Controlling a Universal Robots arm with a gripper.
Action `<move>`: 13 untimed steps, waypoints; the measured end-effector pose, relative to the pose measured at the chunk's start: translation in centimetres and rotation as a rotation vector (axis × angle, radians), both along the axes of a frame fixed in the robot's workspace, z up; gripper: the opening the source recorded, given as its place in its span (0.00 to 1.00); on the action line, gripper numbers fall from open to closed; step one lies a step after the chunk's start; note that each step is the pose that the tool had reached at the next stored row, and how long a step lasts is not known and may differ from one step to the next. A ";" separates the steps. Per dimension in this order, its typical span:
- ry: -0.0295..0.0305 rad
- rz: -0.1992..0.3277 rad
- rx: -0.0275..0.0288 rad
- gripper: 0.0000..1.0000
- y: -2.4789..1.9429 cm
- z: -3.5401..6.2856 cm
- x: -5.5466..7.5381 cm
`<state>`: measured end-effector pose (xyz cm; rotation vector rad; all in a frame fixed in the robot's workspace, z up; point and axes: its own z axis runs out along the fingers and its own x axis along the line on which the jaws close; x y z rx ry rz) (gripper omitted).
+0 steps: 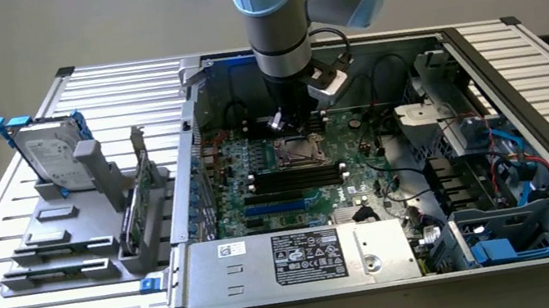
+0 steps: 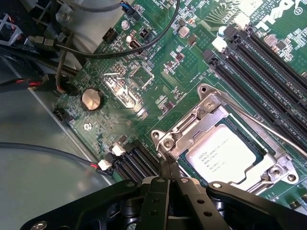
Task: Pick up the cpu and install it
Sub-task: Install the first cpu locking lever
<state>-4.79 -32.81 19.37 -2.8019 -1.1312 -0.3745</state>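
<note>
Wrist view: we are seeing the claw (image 2: 169,175) pinched shut, empty, hovering just beside the socket (image 2: 192,125), the cpu (image 2: 224,154) seated at its three o'clock.

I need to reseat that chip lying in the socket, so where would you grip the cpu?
Probably from straight above, by two opposite edges of its thin rim: the cpu lies flat and recessed in the socket frame, which closely borders its sides, so only a narrow top-down pinch seems possible.
</note>
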 end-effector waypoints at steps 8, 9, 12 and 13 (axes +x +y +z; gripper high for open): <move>0.0000 0.000 -0.0002 0.11 0.09 -0.01 0.0; 0.0000 0.000 0.0000 0.11 0.09 0.03 0.0; 0.0008 0.000 0.0001 0.11 0.10 0.48 0.0; 0.0016 0.000 0.0001 0.11 0.10 0.71 0.0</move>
